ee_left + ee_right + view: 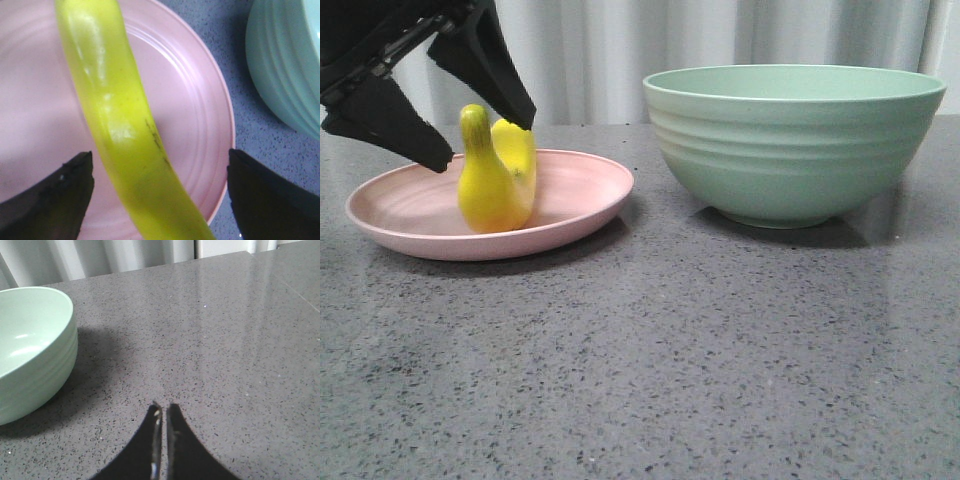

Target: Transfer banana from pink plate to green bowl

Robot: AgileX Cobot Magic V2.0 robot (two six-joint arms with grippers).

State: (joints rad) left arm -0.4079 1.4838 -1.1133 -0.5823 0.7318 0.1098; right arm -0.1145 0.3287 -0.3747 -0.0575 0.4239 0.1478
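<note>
The yellow banana (498,170) lies on the pink plate (585,205) at the left, its greenish stem pointing up. My left gripper (485,143) is open and hangs just above the plate, one black finger on each side of the banana, not touching it. In the left wrist view the banana (120,125) runs between the two fingertips (60,200) over the plate (200,100). The green bowl (795,140) stands to the right of the plate; it also shows in the left wrist view (290,65) and the right wrist view (30,345). My right gripper (162,407) is shut and empty over bare table.
The grey speckled table (670,370) stretches in front of the plate and bowl. White curtains (620,50) hang behind the table's far edge.
</note>
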